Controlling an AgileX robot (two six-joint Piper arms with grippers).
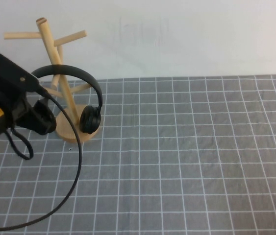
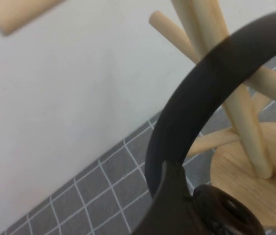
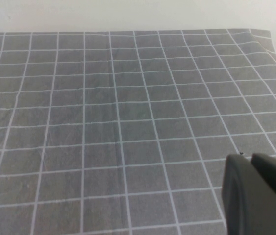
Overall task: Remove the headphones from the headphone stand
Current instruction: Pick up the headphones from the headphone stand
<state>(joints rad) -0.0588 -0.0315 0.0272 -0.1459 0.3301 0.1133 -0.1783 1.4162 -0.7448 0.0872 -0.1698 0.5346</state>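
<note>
- The headphones [image 1: 81,93] hang on the headphone stand [image 1: 62,81], far left on the counter [image 1: 187,156], headband arched around the pole.
- Left gripper [image 1: 38,117] sits right at the left ear cup; whether it's pinching it is hard to confirm.
- Right gripper [image 3: 255,196] hovers over bare grid cloth; fingers shut, holding nothing.

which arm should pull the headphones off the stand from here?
Left. The left gripper is already at the headphones on the headphone stand, at the table's far left; its wrist view shows the headband close up. The right gripper hovers over bare grid cloth, out of the high view.
</note>
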